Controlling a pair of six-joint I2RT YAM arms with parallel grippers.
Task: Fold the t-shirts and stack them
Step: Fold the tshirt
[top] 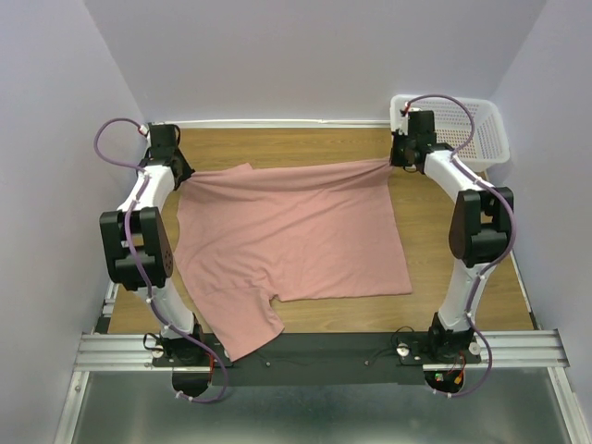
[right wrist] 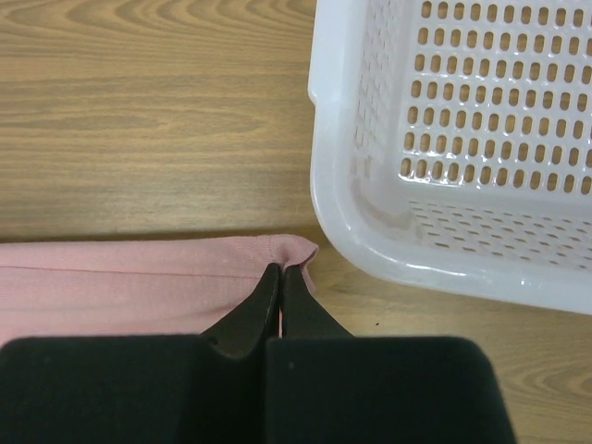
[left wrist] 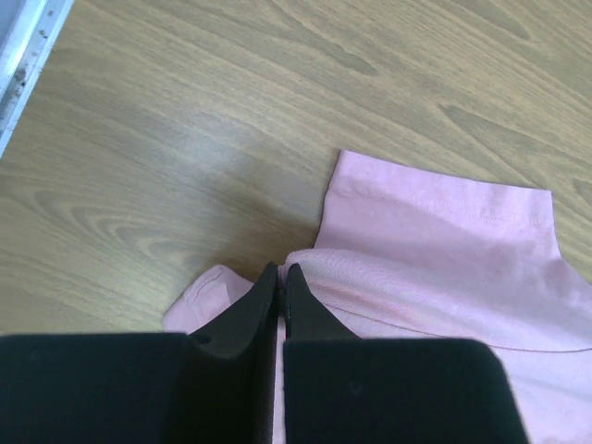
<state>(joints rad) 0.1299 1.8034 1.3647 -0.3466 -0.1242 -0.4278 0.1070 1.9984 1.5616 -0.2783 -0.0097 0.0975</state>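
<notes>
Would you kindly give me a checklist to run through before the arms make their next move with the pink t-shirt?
1. Left fingers shut on the t-shirt's far left corner: ok.
2. Right fingers shut on its far right corner: ok.
3. Far edge stretched between the two grips: ok.
4. Whole t-shirt on the table: not ok, its near left part overhangs the front edge.
5. White basket apart from the right fingers: ok, though close.
6. Which side faces up: cannot tell.
</notes>
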